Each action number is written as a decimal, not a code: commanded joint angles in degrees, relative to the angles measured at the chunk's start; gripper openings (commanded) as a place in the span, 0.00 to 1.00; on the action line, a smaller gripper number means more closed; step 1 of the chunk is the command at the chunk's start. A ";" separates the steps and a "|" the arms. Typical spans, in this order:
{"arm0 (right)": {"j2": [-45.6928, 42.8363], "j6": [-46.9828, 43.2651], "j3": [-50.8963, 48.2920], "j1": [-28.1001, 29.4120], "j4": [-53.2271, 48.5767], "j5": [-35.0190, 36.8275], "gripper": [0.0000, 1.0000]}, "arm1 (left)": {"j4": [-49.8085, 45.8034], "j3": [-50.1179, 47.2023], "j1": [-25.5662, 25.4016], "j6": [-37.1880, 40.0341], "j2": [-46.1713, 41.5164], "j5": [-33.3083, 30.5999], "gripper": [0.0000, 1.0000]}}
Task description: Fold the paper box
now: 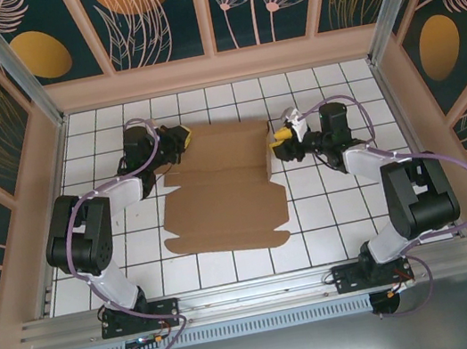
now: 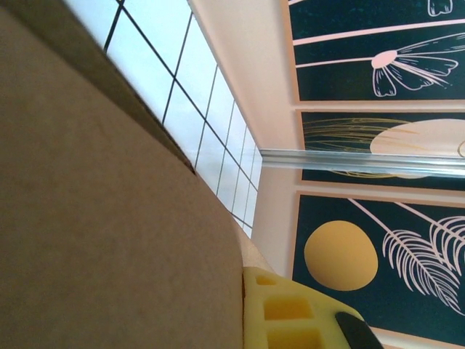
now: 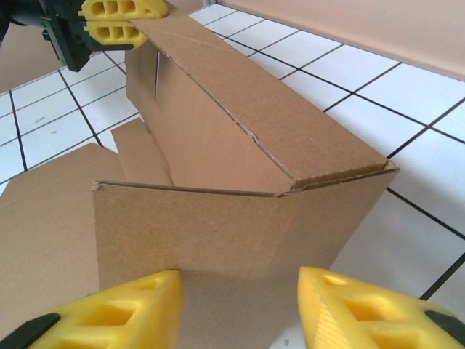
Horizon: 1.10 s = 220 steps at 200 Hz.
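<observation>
The paper box (image 1: 225, 203) lies on the surface (image 1: 329, 203) with its far wall raised; the left end effector (image 3: 125, 20) pinches one end, and the right end effector (image 3: 240, 309) stands half-wide around the side flap. A skewed closing could buckle the flap or pull the wall from the pinch.

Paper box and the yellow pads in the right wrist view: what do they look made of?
The paper box looks like brown corrugated cardboard, matte and unprinted: the cut edges show thickness and the folds are scored. The yellow pads look like moulded plastic or firm rubber, smooth, with hollow cells; which one is unclear.
</observation>
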 commanded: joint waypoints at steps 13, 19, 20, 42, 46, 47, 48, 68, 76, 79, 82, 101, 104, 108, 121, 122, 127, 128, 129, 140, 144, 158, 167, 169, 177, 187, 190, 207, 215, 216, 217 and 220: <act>2.03 -0.51 2.83 1.56 -0.66 1.06 0.57 | 1.12 0.86 -0.44 2.54 0.66 -0.19 0.00; 2.20 -0.64 2.85 1.87 -0.44 2.13 0.58 | 1.12 0.79 -0.44 2.61 0.60 -0.10 0.00; 2.26 -0.62 2.85 1.97 -0.38 2.36 0.59 | 1.19 0.74 -0.44 2.59 0.59 -0.14 0.00; 3.06 -0.98 3.51 3.14 -0.39 6.22 0.61 | 1.64 0.40 -0.44 2.52 0.29 0.23 0.00; 3.20 -1.33 3.73 3.41 -0.53 7.13 0.61 | 1.71 0.36 -0.44 2.54 0.31 0.29 0.00; 3.24 -1.40 3.77 3.48 -0.56 7.32 0.61 | 1.71 0.34 -0.44 2.56 0.23 0.27 0.00; 3.27 -1.53 3.80 3.52 -0.57 7.54 0.61 | 1.75 0.34 -0.44 2.56 0.23 0.31 0.00; 4.40 -3.86 4.99 5.34 -1.99 15.16 0.61 | 2.52 0.33 -0.44 2.26 0.08 0.91 0.00; 4.85 -4.56 5.28 5.92 -2.34 17.76 0.61 | 2.90 0.28 -0.45 2.23 -0.01 1.15 0.00; 5.02 -4.79 5.34 6.13 -2.34 18.91 0.61 | 3.07 0.18 -0.44 2.15 -0.07 1.26 0.00; 5.14 -4.90 5.46 6.36 -2.29 20.02 0.61 | 3.30 0.20 -0.40 2.11 -0.10 1.35 0.00; 5.89 -5.28 5.73 7.15 -1.63 25.78 0.62 | 5.25 -0.35 -0.44 1.67 -0.55 1.86 0.00; 6.04 -5.30 5.68 7.29 -1.37 26.89 0.62 | 5.75 -0.37 -0.44 1.60 -0.63 1.98 0.00; 6.13 -5.34 5.75 7.47 -0.87 28.51 0.62 | 6.36 -0.58 -0.44 1.40 -0.71 2.12 0.00; 6.21 -5.50 5.51 7.84 0.42 31.77 0.61 | 8.31 -1.04 -0.44 0.87 -0.89 2.74 0.00; 6.25 -5.55 5.50 7.86 0.53 31.94 0.61 | 8.44 -1.10 -0.44 0.80 -0.94 2.82 0.00; 6.30 -5.69 5.38 8.04 1.02 33.03 0.61 | 9.36 -1.35 -0.44 0.51 -0.95 3.07 0.00; 6.34 -5.74 5.39 8.08 1.14 33.32 0.61 | 9.53 -1.39 -0.44 0.48 -0.93 3.11 0.00; 6.35 -5.76 5.35 8.11 1.29 33.55 0.61 | 9.71 -1.41 -0.40 0.43 -0.92 3.18 0.00; 6.40 -6.26 5.09 8.63 2.42 35.81 0.60 | 11.88 -2.04 -0.38 -0.21 -0.97 3.98 0.00; 6.44 -6.46 5.00 8.87 2.74 36.20 0.60 | 12.40 -2.32 -0.43 -0.32 -1.00 4.25 0.00; 6.44 -7.05 4.24 9.98 4.76 39.03 0.59 | 13.28 -3.35 -0.44 -0.55 -1.38 4.50 0.00; 6.63 -7.25 3.89 10.66 5.89 40.43 0.58 | 13.40 -4.19 -0.48 -0.56 -1.55 4.34 0.00; 6.74 -7.27 3.86 10.78 6.05 40.69 0.58 | 13.40 -4.40 -0.45 -0.52 -1.53 4.33 0.00; 7.03 -7.37 3.64 11.49 7.31 42.50 0.57 | 13.16 -5.14 -0.44 -0.31 -1.52 4.23 0.00; 7.58 -7.54 3.23 12.29 9.12 44.81 0.57 | 11.95 -5.73 -0.44 0.21 -1.52 4.11 0.00; 7.79 -7.54 3.14 12.45 9.64 45.23 0.57 | 11.43 -5.89 -0.46 0.41 -1.52 4.01 0.00; 8.63 -7.07 3.01 12.97 12.18 47.01 0.56 | 8.96 -6.33 -0.40 0.92 -1.25 3.83 0.00; 9.27 -6.86 3.38 13.05 12.70 47.22 0.56 | 8.22 -6.36 -0.46 0.90 -0.96 3.86 0.00; 9.31 -6.85 3.43 13.05 12.74 47.22 0.56 | 8.13 -6.35 -0.45 0.90 -0.93 3.90 0.00; 9.42 -6.85 3.49 13.05 12.76 47.22 0.56 | 8.08 -6.31 -0.44 0.90 -0.92 3.88 0.00; 9.64 -6.84 3.63 13.05 12.86 47.22 0.56 | 7.78 -6.22 -0.47 0.90 -0.79 3.87 0.00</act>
